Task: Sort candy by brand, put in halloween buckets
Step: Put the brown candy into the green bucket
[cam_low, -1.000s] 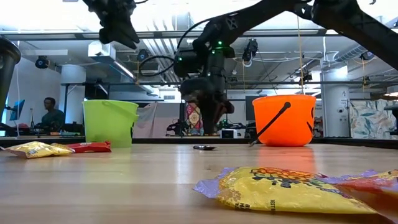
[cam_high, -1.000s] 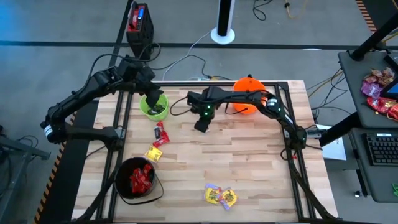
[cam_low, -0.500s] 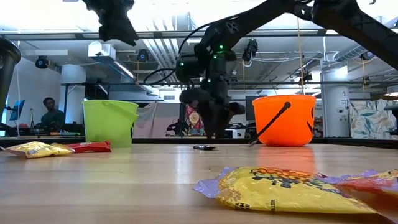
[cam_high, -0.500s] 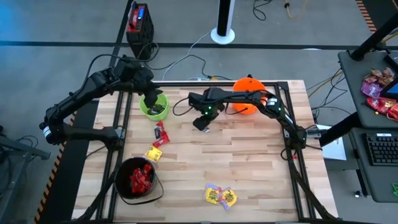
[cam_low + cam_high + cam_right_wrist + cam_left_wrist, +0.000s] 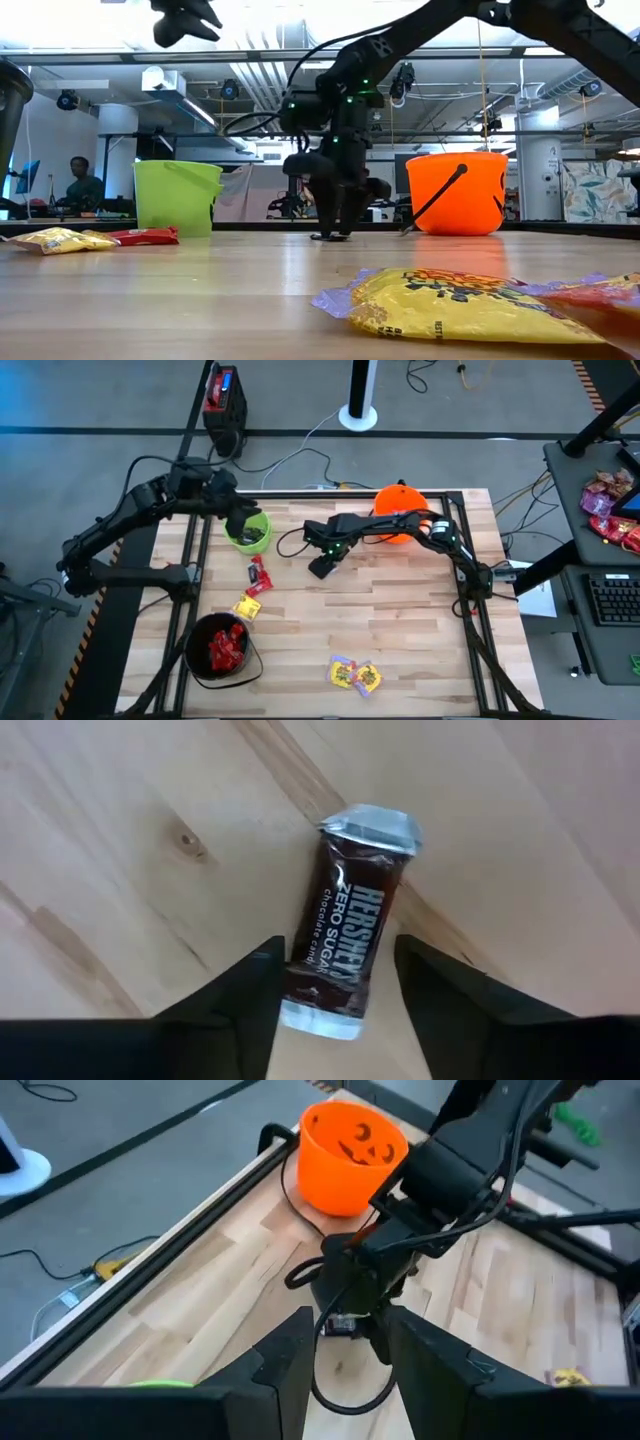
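Note:
A dark Hershey's candy (image 5: 348, 935) lies flat on the wooden table (image 5: 400, 610), left of the orange bucket (image 5: 397, 517). My right gripper (image 5: 340, 965) points down over it, open, one finger on each side of its lower end without touching it; in the high view the gripper (image 5: 320, 567) covers the candy. My left gripper (image 5: 238, 518) hangs open and empty above the far rim of the green bucket (image 5: 249, 533), which holds dark candies. The black bucket (image 5: 222, 648) holds red candies.
A red candy (image 5: 260, 575) and a yellow one (image 5: 247, 607) lie between the green and black buckets. More yellow candies (image 5: 355, 675) lie near the table's near edge. Free board lies to the right of the centre. A person (image 5: 80, 185) sits in the room behind.
My right gripper has sunk to the table over the dark candy, rolled about its own axis and opened from shut. My left gripper has risen but stayed above the green bucket.

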### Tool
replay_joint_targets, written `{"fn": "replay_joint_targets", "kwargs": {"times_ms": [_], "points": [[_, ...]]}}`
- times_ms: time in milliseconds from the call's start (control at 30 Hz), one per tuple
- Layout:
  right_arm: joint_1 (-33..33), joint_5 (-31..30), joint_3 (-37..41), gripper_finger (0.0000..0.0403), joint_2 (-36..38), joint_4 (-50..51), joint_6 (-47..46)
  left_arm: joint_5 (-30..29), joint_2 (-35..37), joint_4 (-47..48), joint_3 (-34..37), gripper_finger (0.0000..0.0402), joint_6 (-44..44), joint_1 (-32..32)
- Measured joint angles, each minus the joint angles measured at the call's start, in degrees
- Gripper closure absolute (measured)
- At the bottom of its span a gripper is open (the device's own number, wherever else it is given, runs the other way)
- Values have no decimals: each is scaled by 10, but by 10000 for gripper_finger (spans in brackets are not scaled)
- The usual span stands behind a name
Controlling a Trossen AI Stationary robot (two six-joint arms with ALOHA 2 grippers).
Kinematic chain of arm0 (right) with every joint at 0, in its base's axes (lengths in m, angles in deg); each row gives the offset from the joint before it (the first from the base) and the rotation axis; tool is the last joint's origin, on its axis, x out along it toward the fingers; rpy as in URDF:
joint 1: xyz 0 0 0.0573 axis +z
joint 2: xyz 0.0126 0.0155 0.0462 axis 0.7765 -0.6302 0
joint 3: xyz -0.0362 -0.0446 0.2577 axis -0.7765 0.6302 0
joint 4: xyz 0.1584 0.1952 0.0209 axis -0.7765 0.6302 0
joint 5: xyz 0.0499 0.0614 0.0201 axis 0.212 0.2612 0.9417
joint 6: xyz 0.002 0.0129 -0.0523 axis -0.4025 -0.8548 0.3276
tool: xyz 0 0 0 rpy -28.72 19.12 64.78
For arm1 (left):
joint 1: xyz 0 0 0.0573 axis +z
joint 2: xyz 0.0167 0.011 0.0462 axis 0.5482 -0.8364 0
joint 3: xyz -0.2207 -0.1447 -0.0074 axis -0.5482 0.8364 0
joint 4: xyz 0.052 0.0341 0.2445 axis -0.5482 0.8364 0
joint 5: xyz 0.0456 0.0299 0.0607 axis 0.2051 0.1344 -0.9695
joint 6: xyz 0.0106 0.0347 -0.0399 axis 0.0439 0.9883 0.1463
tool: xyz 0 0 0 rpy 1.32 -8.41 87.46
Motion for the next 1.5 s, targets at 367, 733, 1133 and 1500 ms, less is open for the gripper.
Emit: {"fn": "replay_joint_targets", "kwargs": {"times_ms": [367,733,1133,1500], "points": [[-1,16,12,385,4,-26,60,-2,23,3,1,287,-16,0],[-18,64,18,395,78,-11,95,-2,17,-2,39,287,-12,-12],[14,82,168,395,238,-66,99,98,-5,-98,129,287,-6,-50],[94,-110,448,394,274,-582,22,95,-153,-265,131,352,60,-60]]}}
